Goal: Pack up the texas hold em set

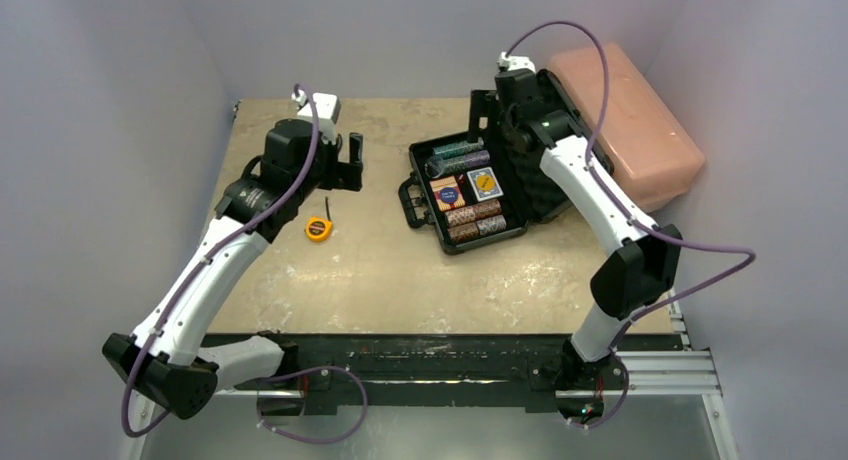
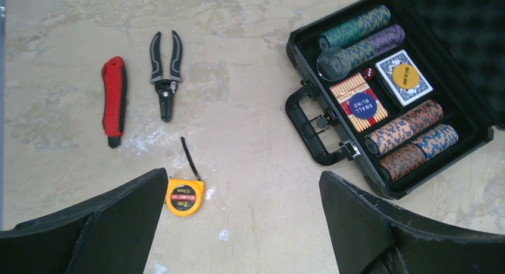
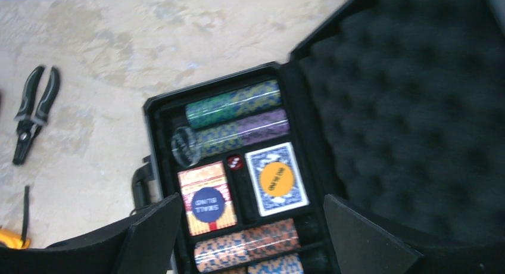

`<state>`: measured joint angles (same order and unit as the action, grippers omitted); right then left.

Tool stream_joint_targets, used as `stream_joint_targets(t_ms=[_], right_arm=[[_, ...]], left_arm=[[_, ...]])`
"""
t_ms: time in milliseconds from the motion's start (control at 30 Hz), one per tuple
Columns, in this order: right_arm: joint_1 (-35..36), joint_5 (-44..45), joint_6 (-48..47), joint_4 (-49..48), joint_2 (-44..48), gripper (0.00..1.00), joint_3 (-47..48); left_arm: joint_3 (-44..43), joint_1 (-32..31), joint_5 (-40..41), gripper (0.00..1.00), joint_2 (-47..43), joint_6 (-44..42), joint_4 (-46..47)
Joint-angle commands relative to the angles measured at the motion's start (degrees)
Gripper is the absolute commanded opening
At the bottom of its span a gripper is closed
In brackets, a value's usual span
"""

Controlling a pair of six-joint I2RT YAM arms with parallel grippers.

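The black briefcase (image 1: 421, 165) lies open on the table, handle (image 2: 306, 122) toward the left. Its egg-crate foam lid (image 3: 417, 107) stands up on the right. Inside are green (image 2: 356, 27), purple (image 2: 369, 46) and orange-blue chip stacks (image 2: 405, 128). There is also a red deck with a blue round button (image 2: 359, 102), a blue deck with an orange button (image 2: 405, 77), and a red die (image 2: 368, 73). My left gripper (image 1: 345, 165) is open and empty above bare table left of the case; it also shows in the left wrist view (image 2: 242, 176). My right gripper (image 1: 492, 120) is open and empty above the case's far side; it also shows in the right wrist view (image 3: 253, 198).
Grey-handled pliers (image 2: 165, 71), a red folding knife (image 2: 114, 95) and a yellow tape measure (image 2: 184, 196) lie left of the case. A large pink plastic box (image 1: 625, 120) stands behind the lid at the back right. Walls close in the table on both sides.
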<state>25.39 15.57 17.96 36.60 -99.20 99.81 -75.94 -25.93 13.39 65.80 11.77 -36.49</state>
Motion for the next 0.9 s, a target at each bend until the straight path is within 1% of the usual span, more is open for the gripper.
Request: stream_joint_targets(t_ms=[0, 133, 233, 333, 467, 667, 867], right_arm=[[-5.94, 4.44, 0.65, -0.2, 6.72, 0.94, -2.24], [-11.73, 3.19, 1.33, -1.34, 10.02, 0.94, -4.34], [-16.3, 1.74, 1.7, -1.2, 10.22, 0.94, -4.45], [-20.29, -2.15, 1.71, -0.97, 9.04, 0.92, -3.93], [-21.96, -5.31, -0.69, -2.37, 6.13, 0.89, -1.81], [-22.87, -3.74, -2.36, -0.9, 0.13, 0.81, 4.4], [-23.7, -2.16, -3.36, -0.08, -4.89, 0.78, 8.82]], left_arm=[[-0.43, 0.1, -5.97, 1.0, 3.72, 0.41, 1.48], [-0.89, 0.03, -8.98, 1.0, 6.81, 0.8, 1.31], [-1.75, -0.27, -10.26, 1.0, 9.13, 0.96, 0.61], [-2.34, -0.56, -10.49, 1.0, 10.37, 1.1, -0.05], [-2.46, -0.7, -10.4, 1.0, 10.43, 1.06, -0.08], [-2.67, -1.03, -9.8, 1.0, 9.95, 0.89, -0.57], [-2.72, -1.22, -9.78, 1.0, 8.87, 0.97, -0.54]])
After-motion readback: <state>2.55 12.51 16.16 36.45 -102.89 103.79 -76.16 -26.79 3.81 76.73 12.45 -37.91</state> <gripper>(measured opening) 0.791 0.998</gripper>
